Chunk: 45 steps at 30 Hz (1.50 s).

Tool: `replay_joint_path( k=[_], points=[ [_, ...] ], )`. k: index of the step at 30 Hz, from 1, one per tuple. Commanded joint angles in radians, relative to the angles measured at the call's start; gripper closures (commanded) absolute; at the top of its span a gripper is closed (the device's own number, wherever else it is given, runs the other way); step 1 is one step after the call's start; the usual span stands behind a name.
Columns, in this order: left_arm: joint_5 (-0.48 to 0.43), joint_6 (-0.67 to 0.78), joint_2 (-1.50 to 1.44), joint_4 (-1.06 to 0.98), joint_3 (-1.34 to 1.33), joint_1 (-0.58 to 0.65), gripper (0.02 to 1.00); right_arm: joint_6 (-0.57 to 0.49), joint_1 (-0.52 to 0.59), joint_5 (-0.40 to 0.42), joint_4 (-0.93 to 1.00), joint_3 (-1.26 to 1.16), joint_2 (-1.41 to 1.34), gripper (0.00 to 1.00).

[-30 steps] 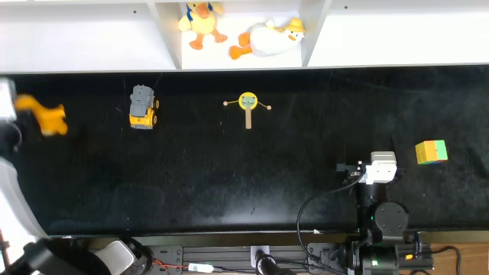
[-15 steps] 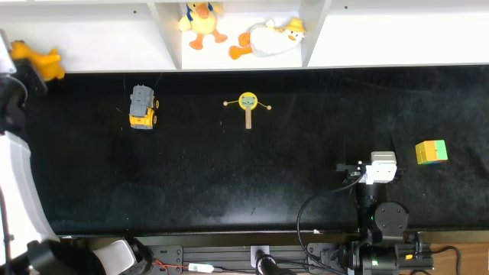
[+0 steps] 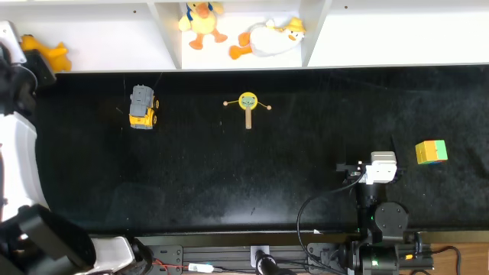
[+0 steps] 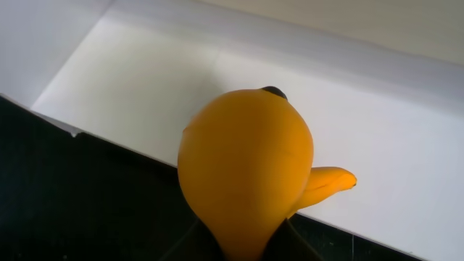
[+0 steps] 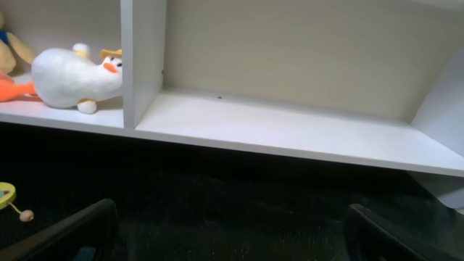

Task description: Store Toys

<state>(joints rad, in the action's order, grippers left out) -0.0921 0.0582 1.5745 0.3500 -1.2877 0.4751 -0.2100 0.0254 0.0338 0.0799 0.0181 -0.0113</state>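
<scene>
A black table (image 3: 229, 176) fills the scene, with a white shelf unit (image 3: 397, 38) running along its far edge, divided by upright panels into three open compartments. The middle compartment holds two plush toys: a yellow duck (image 3: 201, 21) sitting upright and, just beside it, a white duck (image 3: 267, 38) with an orange bill lying on its side. The right compartment's floor shows bare white board. At the far left corner of the table, the left gripper (image 4: 243, 248) is closed around the base of an orange toy (image 4: 246, 174) with a rounded body. It holds the toy at the front lip of the left compartment; whether the toy touches the shelf floor cannot be told. On the table's far half stand a grey and yellow toy truck (image 3: 142, 106), toward the left, and a small yellow rattle drum (image 3: 247, 105) with a wooden handle near the middle, well apart from each other. A multicoloured cube (image 3: 431, 152) sits near the right edge. The right gripper (image 3: 378, 168) is held well above the table, to the left of the cube, its fingers spread wide and holding nothing.
</scene>
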Motion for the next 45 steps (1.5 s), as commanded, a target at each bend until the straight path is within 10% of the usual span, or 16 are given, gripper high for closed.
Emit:
replay_joint_path(
  k=[1,31,45],
  points=[
    [0.009,-0.015,0.027,-0.029,-0.039,-0.007,0.932,0.0,-0.005,0.0,-0.005,-0.014,0.006,0.007],
    [0.008,-0.037,0.122,-0.058,-0.048,-0.056,0.912,0.0,-0.005,0.0,-0.005,-0.014,0.006,0.007],
    [0.009,-0.037,0.114,-0.058,-0.048,-0.056,0.393,0.0,-0.005,0.0,-0.005,-0.014,0.006,0.007]
  ],
)
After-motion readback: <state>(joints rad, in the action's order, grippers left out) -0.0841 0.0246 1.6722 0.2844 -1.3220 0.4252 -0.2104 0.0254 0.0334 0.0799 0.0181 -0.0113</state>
